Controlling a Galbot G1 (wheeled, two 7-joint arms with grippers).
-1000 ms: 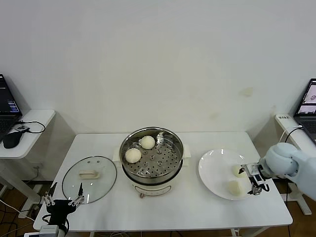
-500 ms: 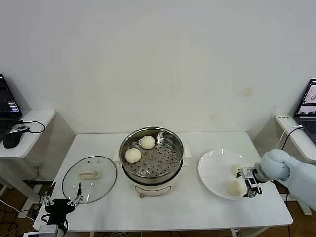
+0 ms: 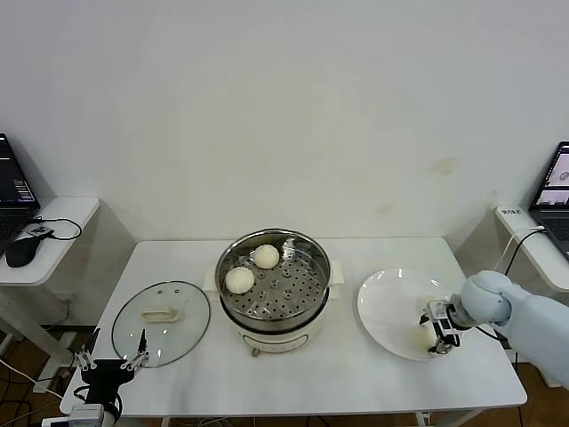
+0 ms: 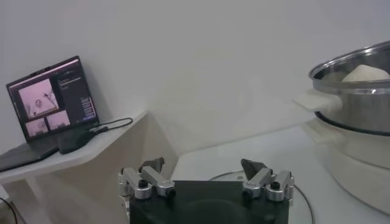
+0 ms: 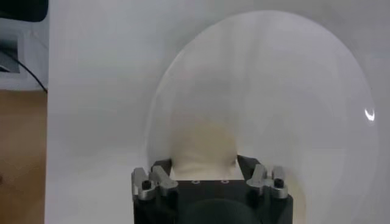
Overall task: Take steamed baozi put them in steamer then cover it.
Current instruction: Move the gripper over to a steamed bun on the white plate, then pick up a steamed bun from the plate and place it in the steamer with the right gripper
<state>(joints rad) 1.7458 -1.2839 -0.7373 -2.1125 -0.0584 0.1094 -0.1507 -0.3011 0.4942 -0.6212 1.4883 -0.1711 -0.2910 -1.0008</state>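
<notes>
The steamer stands mid-table with two steamed baozi on its perforated tray; its steel wall and one baozi show in the left wrist view. The cover lies flat on the table left of it. My right gripper is down on the white plate, its fingers pressed against both sides of a cream baozi. My left gripper hangs open and idle by the table's front left corner, near the cover's rim.
A side shelf at the left holds a laptop and a mouse. Another laptop sits on a shelf at the right. A wall runs close behind the table.
The right gripper has dropped lower over the plate's right part and its fingers have closed in around a baozi. The left arm, cover and steamer have not moved.
</notes>
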